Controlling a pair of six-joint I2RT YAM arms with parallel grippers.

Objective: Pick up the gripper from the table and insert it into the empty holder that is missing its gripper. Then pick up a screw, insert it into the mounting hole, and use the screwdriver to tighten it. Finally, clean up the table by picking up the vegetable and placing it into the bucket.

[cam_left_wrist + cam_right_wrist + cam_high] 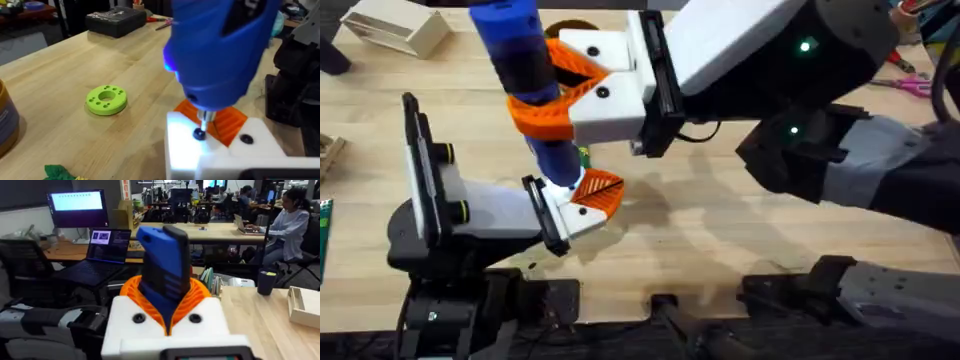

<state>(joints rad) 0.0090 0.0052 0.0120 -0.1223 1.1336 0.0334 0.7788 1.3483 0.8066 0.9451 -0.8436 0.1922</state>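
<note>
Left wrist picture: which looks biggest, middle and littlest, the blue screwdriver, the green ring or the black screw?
1. Blue screwdriver, though it sits nearest the camera, so it looks extra big.
2. Green ring.
3. Black screw under the bit, the littlest.

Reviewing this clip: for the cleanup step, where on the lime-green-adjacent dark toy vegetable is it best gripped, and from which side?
Hard to judge: the vegetable shows as a leafy tip at the left wrist view's edge, lying on the table near the green ring. Probably come from straight above and pinch across its narrower stalk, not the bunched leaves, once the screwdriver is set aside.
</note>
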